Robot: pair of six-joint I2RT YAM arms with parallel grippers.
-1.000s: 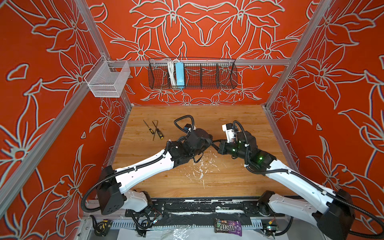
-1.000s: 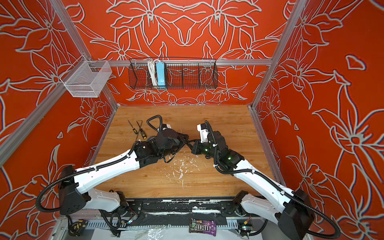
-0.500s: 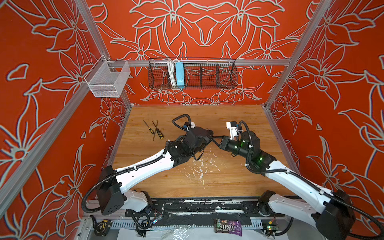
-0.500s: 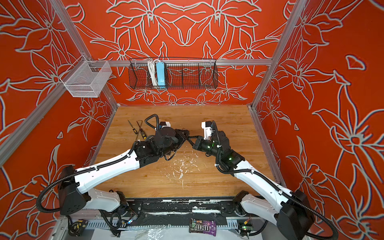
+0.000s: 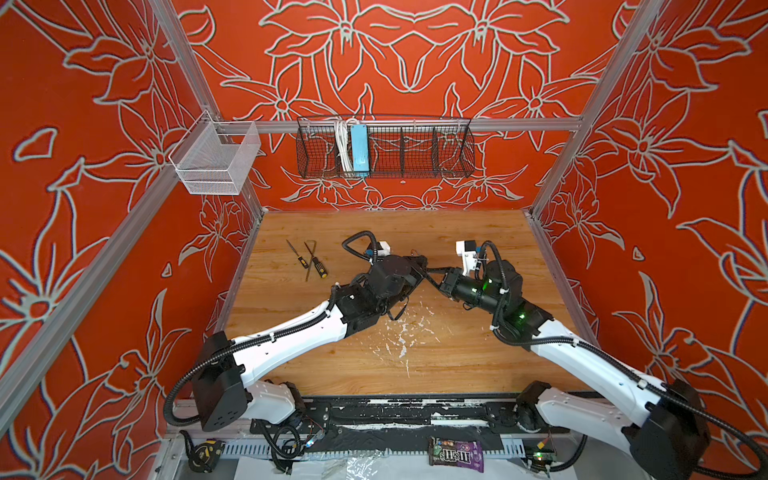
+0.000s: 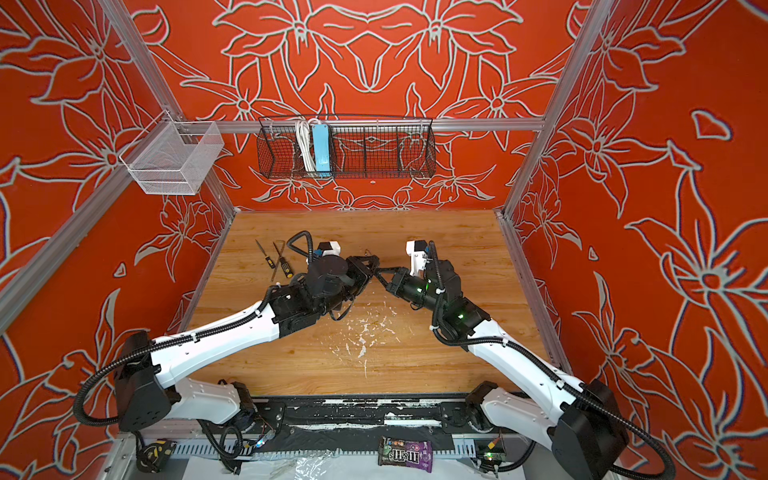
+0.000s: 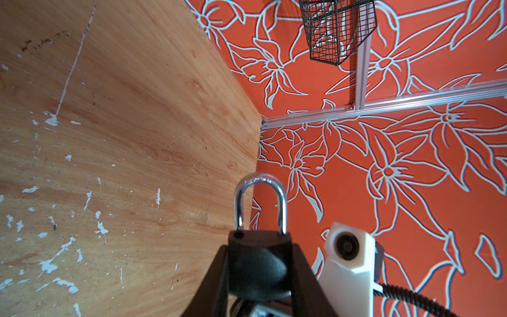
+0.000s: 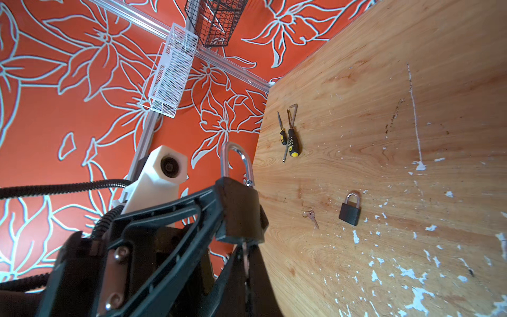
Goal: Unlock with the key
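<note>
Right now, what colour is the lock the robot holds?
The padlock is black with a shiny silver loop; the right wrist view shows it best.

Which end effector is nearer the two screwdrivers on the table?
Left. In both top views the left end effector stands between the screwdrivers and the right end effector, neither touching them.

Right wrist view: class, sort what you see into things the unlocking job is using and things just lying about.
In use: held padlock, key at its base, left gripper, right gripper.

Lying about: second padlock, loose key, two screwdrivers, bent rod, white mesh basket.
</note>
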